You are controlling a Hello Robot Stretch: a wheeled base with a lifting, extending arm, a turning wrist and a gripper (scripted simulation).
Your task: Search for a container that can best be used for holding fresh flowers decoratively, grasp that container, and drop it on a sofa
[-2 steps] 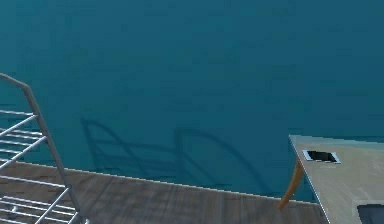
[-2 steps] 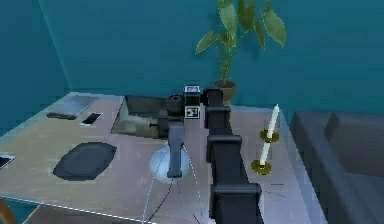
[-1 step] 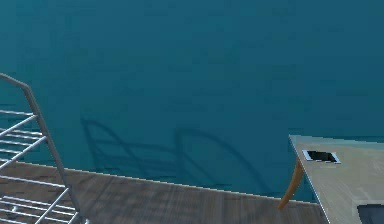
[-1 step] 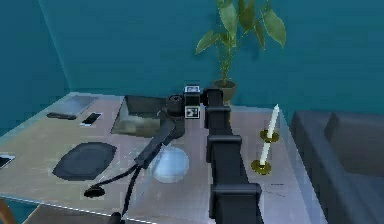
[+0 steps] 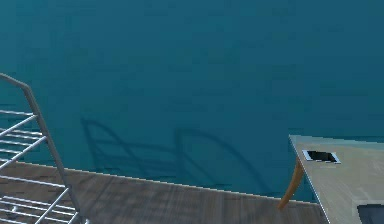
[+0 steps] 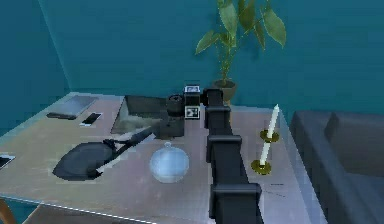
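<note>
Hand (image 6: 148, 131): above the table (image 6: 45, 138), left of the arm (image 6: 228, 160) end; cannot tell whether it holds anything
Round glass vase (image 6: 168, 163): standing on table, just left of arm
Sofa (image 6: 345, 150): at table's right end

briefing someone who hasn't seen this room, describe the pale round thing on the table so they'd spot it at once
Find the grey table in front of the teal wall, crossed by the robot's dark arm. Near the table's front edge, just left of the arm, sits the pale round thing. It alone is light, domed and glassy; its left neighbour is a dark, flat scoop-like shape.
</note>
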